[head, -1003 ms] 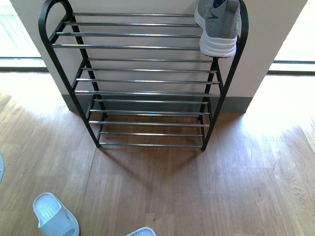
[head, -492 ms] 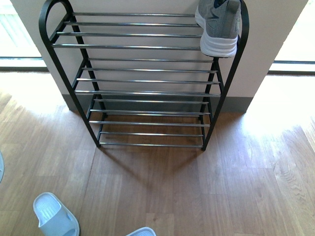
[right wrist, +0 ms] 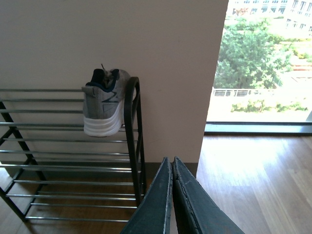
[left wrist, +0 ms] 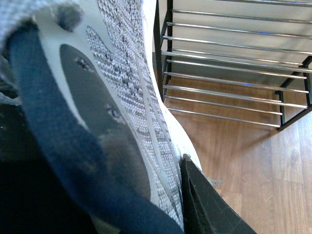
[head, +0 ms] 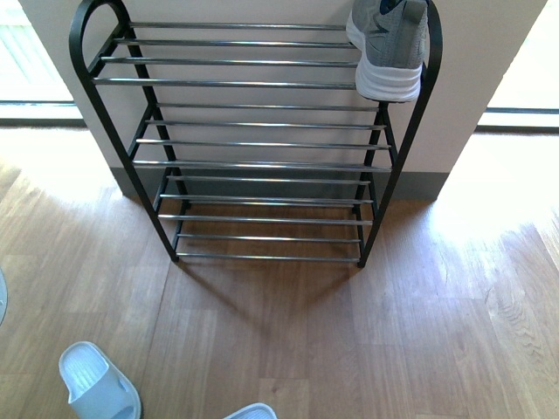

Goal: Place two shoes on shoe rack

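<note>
Status: one grey sneaker (head: 389,48) is on the shoe rack (head: 253,144), on the top shelf at the far right end, hard against the right side frame. Its heel faces out into the room and the white sole overhangs the front rod a bit. The middle and bottom shelves carry nothing, as does the rest of the top shelf. The rack stands on the wood floor (head: 419,332) with its back to a cream wall (right wrist: 161,58). The second sneaker (left wrist: 122,97) is off the floor in the left jaws, which are clenched on it. The wrist camera is filled with its knit side, grey insole and navy collar, and one black finger (left wrist: 207,207) presses the outside of the upper. The other finger is hidden, can't tell exactly where it sits. That shoe hangs short of the rack, off its left end, with the chrome rods visible past it. The right jaws are clenched on nothing, fingers (right wrist: 156,204) pressed flat together, pointing at the wall just beside the rack's right frame. Neither arm shows in the body camera. A pale slipper (head: 96,384) lies on the floor well out from the rack's front left corner, and the toe of a second slipper (head: 251,411) is just visible nearer the middle. A bright window (right wrist: 263,63) is to the right of the wall, with trees outside.
</note>
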Controlling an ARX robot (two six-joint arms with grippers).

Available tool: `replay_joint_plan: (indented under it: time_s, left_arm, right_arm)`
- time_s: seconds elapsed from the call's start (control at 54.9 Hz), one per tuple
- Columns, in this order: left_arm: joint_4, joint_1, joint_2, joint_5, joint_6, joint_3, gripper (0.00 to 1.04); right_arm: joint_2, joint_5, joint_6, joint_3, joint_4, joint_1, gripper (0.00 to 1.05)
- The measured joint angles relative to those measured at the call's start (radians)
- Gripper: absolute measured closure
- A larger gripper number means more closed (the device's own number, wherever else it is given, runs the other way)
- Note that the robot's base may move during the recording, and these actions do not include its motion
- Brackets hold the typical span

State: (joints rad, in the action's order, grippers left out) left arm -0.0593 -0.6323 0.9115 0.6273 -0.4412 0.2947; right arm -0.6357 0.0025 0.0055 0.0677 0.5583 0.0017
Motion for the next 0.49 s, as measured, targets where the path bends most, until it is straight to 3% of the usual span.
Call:
replay_joint_plan:
  time_s: [0.492]
  left_arm:
    - [0.000,0.000,0.000,-0.001,0.000,0.000,1.02]
  right_arm:
    - [0.205,-0.003,0.000,-0.048,-0.128,0.000,1.03]
